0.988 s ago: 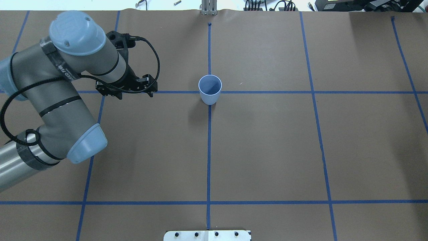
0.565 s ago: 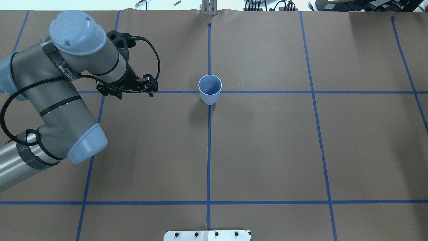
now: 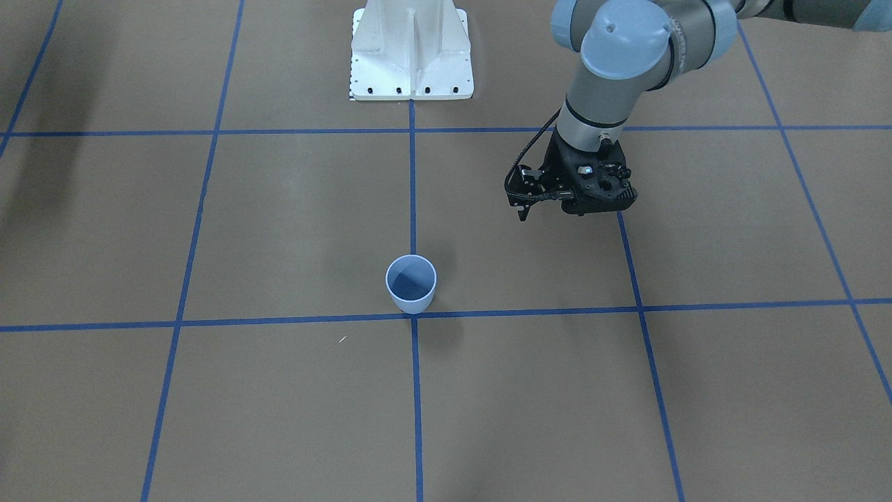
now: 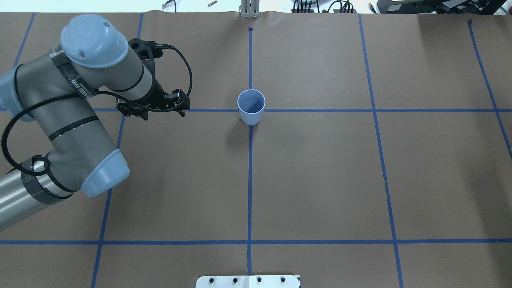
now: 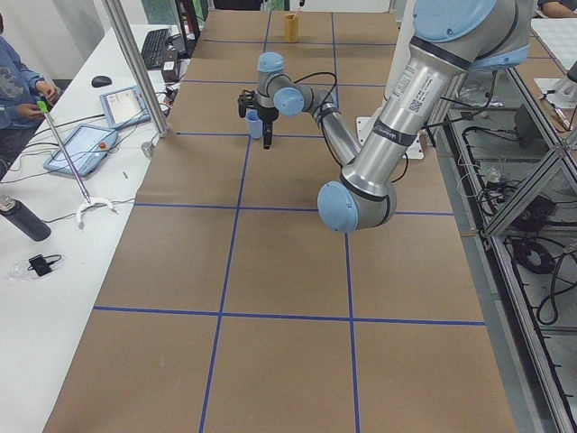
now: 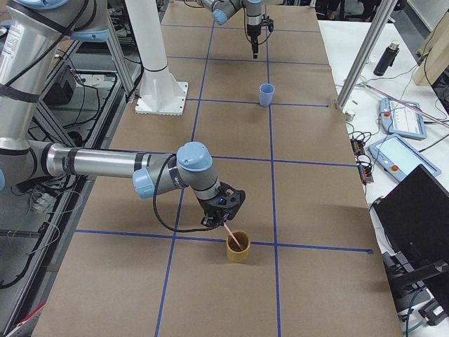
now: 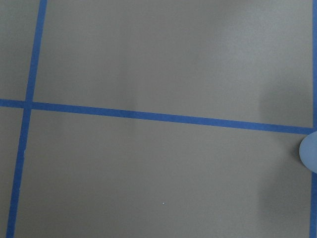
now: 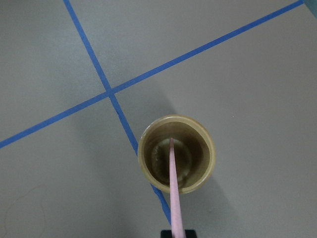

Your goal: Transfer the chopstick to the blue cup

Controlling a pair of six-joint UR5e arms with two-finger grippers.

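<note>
The pale blue cup [image 4: 251,107] stands upright and empty at the table's middle, on a tape crossing; it also shows in the front view [image 3: 411,282] and at the left wrist view's right edge [image 7: 309,152]. My left gripper [image 4: 154,105] hovers left of the cup, apart from it; its fingers are open. My right gripper [image 8: 173,233] is shut on the pink chopstick [image 8: 173,183]. The stick's lower end is inside a tan cup [image 8: 203,148]. In the right side view this gripper [image 6: 223,217] is just above the tan cup [image 6: 237,250], far from the blue cup [image 6: 266,94].
The robot's white base plate [image 3: 411,49] sits at the table's near edge. Blue tape lines grid the brown table cover. A side bench with tablets [image 5: 81,149], a metal pole [image 5: 135,63] and a person [image 5: 13,81] flank the far edge.
My left arm has shifted very slightly to the right. The blue cup has not moved.
</note>
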